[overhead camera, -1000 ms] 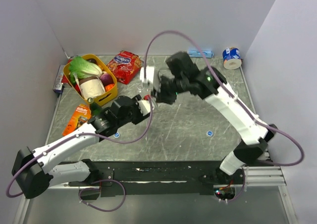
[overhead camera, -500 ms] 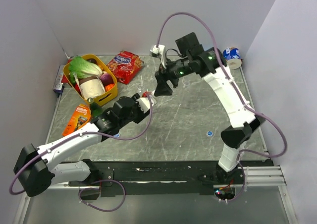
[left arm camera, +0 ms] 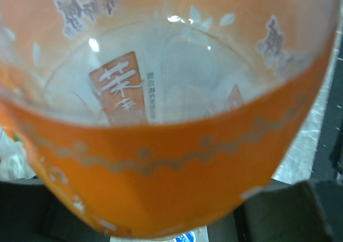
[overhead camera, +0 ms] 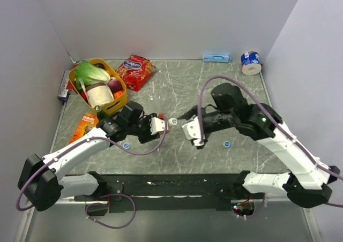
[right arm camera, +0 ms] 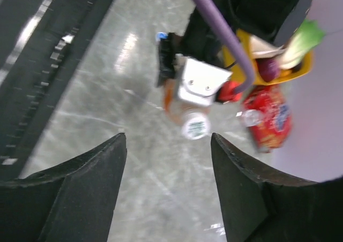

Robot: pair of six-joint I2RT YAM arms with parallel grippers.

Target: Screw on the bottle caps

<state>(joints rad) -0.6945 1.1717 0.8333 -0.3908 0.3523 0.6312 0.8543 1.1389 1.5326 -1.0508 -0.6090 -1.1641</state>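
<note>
Where the small clear plastic bottle with the orange label is: lifted off the grey marbled bench, left of the top view's middle, lying roughly level with its mouth end toward the right of the frame.
Left hand: closed on the bottle's body; in the left wrist view the orange label fills almost the whole frame.
Whitish pale-green round plastic cap: at the mouth end of the bottle; the right wrist view shows it face-on, just below the white housing of the left hand. Whether it is screwed tight cannot be told.
Right hand: just right of the capped end and apart from it; its two dark fingers stand wide with nothing between them.
First blue round plastic cap: flat on the bench under the left arm, lower left of the bottle; it also shows at the bottom edge of the left wrist view.
Second blue round plastic cap: flat on the bench, lower right of centre, below the right arm.
Yellow plastic basket: upper left, holding a green cabbage and other food.
Red crinkly snack bag: just right of the basket.
Flat orange packet: below the basket, beside the left arm.
Blue-and-white tape roll: far upper-right corner of the bench.
</note>
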